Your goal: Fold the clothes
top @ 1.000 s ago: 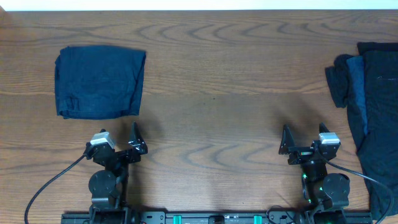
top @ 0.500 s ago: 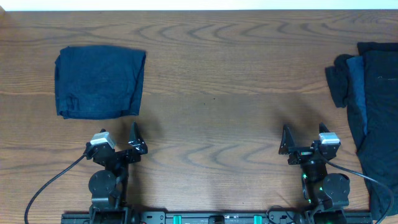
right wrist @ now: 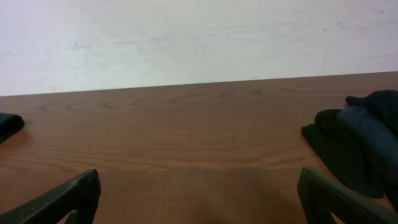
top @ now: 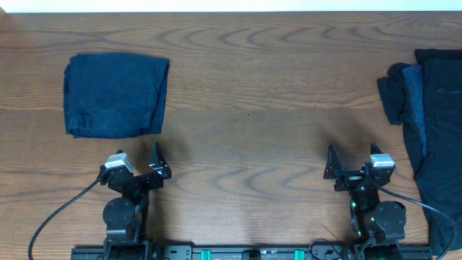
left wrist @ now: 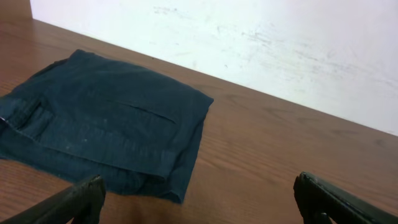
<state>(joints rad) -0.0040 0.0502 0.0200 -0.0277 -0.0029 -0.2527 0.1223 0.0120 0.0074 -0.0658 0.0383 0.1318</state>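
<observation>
Clothes (top: 433,144) are in neither grip. The left gripper (top: 137,165) and the right gripper (top: 353,165) both stand with jaws spread wide and nothing between them. They hover well above the table near its front edge, pointing out across it. This reads as a rest pose between garments, with each arm clear of cloth.

Just beyond the left gripper lies a folded garment (top: 115,94), a navy rectangle on the far left part of the table. It was probably set there as finished work, out of the working middle. The left wrist view shows stacked layers, a stitched seam and what looks like a waistband edge; the weave is matte and the corners are soft.

Well to the right of the right gripper, at the table's right edge, is an unfolded heap (right wrist: 354,140) of dark navy to near-black cloth. It is rumpled, with a lighter blue fold showing and one long piece running toward the front. Its limp drape suggests it will sag when lifted. The table is smooth brown wood grain, with a pale wall (right wrist: 199,37) behind it.
</observation>
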